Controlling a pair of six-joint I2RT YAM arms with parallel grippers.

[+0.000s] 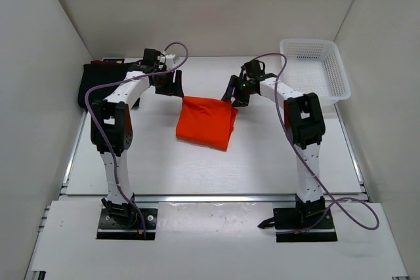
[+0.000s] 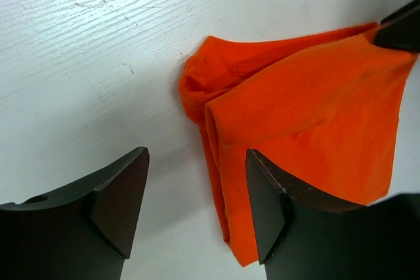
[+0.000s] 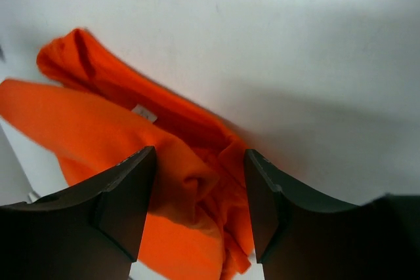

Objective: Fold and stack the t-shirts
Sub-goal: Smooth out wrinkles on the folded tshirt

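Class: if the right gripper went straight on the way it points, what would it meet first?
The right gripper would most likely meet the orange t-shirt, bunched under its open jaws; how far off is unclear.

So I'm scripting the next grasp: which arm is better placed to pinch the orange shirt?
Probably right: the right gripper straddles bunched orange shirt cloth with open jaws; the left gripper, also open, sits mostly over table.
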